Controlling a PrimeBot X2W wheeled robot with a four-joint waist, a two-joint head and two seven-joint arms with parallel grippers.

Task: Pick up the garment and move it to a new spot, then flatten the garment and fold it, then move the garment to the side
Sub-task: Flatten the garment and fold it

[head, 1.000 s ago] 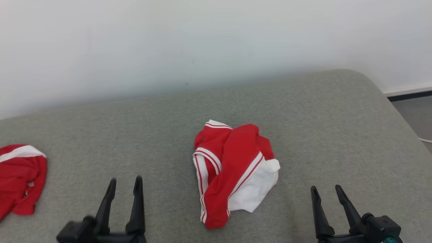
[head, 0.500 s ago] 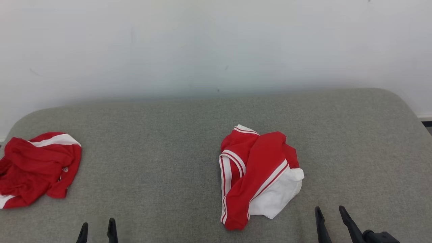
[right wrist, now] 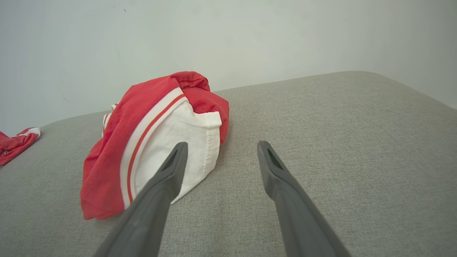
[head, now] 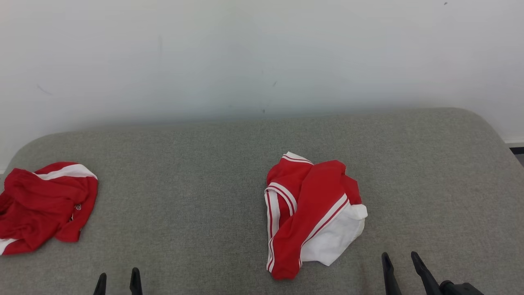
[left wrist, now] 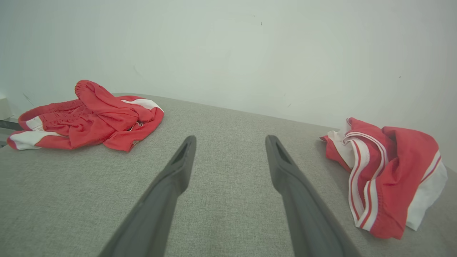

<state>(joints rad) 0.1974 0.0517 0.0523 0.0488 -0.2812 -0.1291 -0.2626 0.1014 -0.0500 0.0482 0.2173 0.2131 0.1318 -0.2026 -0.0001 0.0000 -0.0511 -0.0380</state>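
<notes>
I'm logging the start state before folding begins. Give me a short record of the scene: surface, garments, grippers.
surface: grey padded top, white wall behind
striped garment: crumpled red-and-white heap, right of centre
red garment: crumpled, far left
left gripper: open, empty
right gripper: open, empty, beside striped garment, not touching

Garment [head: 305, 213]: red with a white panel and red-and-white striped trim, unfolded, crumpled into a loose heap on the grey padded surface [head: 196, 164], right of its middle in the head view, white panel at the heap's 4 o'clock, striped band at its 9 o'clock.
</notes>
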